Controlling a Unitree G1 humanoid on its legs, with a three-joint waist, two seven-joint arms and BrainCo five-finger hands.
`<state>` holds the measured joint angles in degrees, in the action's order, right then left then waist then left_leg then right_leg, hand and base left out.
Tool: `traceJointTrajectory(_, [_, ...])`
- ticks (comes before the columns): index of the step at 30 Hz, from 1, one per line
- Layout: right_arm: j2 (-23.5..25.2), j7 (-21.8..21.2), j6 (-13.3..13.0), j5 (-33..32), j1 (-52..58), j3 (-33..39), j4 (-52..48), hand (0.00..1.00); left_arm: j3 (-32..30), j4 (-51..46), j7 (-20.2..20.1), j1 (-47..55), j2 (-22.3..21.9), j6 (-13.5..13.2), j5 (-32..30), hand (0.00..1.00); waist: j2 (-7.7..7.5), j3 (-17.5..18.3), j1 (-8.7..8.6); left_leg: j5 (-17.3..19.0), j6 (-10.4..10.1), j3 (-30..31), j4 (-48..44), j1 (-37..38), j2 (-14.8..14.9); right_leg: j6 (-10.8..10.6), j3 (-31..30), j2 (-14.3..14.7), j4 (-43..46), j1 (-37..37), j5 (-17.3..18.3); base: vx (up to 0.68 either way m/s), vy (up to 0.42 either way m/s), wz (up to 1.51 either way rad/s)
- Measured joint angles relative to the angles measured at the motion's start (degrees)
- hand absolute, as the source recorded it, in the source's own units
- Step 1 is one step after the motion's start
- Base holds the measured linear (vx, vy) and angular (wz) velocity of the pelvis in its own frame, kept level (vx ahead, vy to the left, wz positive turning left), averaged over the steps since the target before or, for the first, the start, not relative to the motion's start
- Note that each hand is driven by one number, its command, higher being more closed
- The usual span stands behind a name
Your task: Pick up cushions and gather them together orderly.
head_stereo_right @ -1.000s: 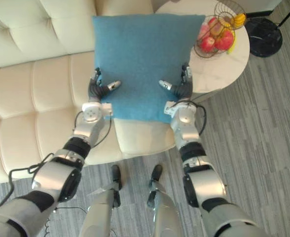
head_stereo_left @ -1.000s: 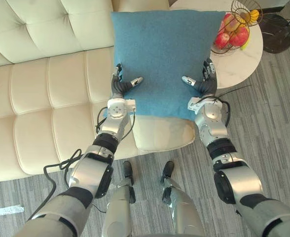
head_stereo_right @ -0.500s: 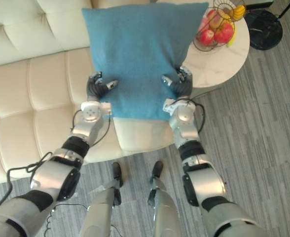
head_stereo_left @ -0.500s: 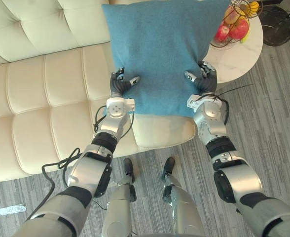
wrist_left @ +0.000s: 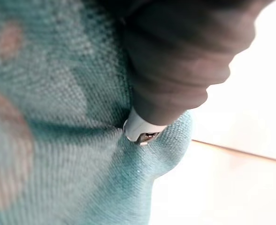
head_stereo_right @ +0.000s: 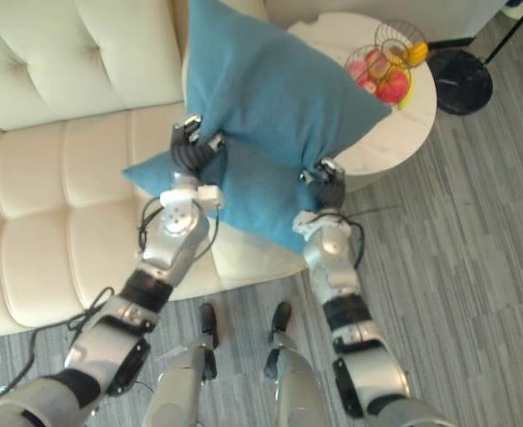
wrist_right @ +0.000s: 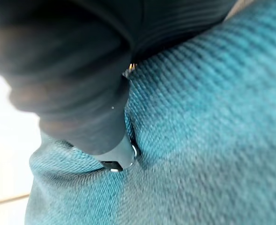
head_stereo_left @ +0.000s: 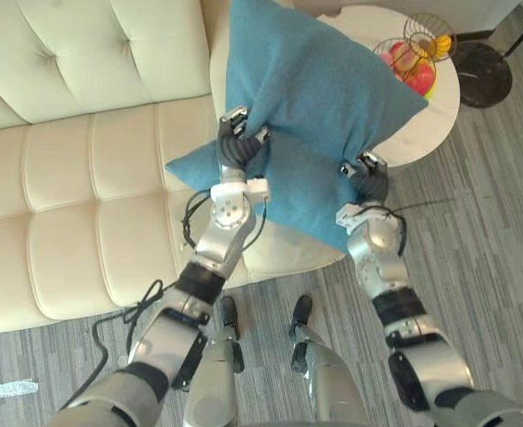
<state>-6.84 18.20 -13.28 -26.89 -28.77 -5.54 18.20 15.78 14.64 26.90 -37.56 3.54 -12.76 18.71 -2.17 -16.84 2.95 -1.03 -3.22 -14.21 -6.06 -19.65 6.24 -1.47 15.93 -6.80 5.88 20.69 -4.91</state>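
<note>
- The blue cushion (head_stereo_left: 324, 93) is up in the air between my two hands, over the front edge of the cream sofa (head_stereo_left: 84, 169).
- My left hand (head_stereo_left: 237, 147) has its fingers clenched on the cushion's left edge, and the cloth bunches where they pinch.
- My right hand (head_stereo_left: 366, 178) grasps the lower right edge, thumb pressed into the front face, fingers behind.
- The cushion is square and hangs tilted like a diamond. One corner points down to my left over the seat and the opposite corner points toward the round white desk (head_stereo_left: 417, 133) on my right.
- A wire fruit basket (head_stereo_left: 413, 58) stands on that desk, just beyond the cushion's right corner.
</note>
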Motion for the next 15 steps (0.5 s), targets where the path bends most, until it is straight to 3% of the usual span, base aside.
traceJointTrajectory(5, [4.7,0.1,-2.1,3.0,13.8,-3.9,-14.6,1.00,0.7,-16.7,0.1,18.0,-2.2,-3.4,-0.6,1.00,0.04,1.7,0.35,3.5,0.2,-2.3,-0.2,6.3,-0.3,-0.2,0.9,-2.0,5.9,-4.2,5.8,0.04,0.021,0.09])
traceJointTrajectory(7, [5.0,0.1,-2.5,5.2,16.8,-4.2,-17.4,1.00,1.8,-18.6,0.0,20.8,-2.2,-4.2,-0.6,1.00,0.32,2.4,0.32,3.6,0.2,-2.8,-0.2,7.1,-0.1,-0.5,1.3,-2.5,7.3,-4.7,6.6,0.08,0.022,0.25])
traceJointTrajectory(10, [5.9,0.1,-2.6,9.0,21.3,-5.1,-20.4,1.00,3.5,-20.9,0.0,26.5,-2.2,-5.1,-0.7,1.00,0.43,5.0,0.64,2.9,0.4,-1.6,-0.7,9.0,-0.1,-0.8,-2.7,-2.0,10.5,-5.5,7.2,0.10,0.033,0.25])
traceJointTrajectory(11, [6.1,0.1,-2.6,9.7,23.8,-5.5,-22.5,1.00,4.2,-21.1,0.0,28.3,-2.2,-5.1,-0.7,1.00,0.33,6.0,0.49,2.9,0.4,-0.4,-0.7,10.7,-0.6,-1.9,-4.6,-2.0,10.2,-8.1,8.3,0.11,0.031,0.46])
traceJointTrajectory(15, [6.2,0.1,-2.7,13.6,29.4,-6.8,-28.8,1.00,6.8,-26.7,-0.1,35.3,-2.1,-5.9,-0.6,1.00,0.36,10.8,1.44,3.0,0.2,2.9,0.1,12.1,-1.5,-2.6,-3.9,-2.1,6.1,-13.4,10.1,0.09,-0.010,0.45])
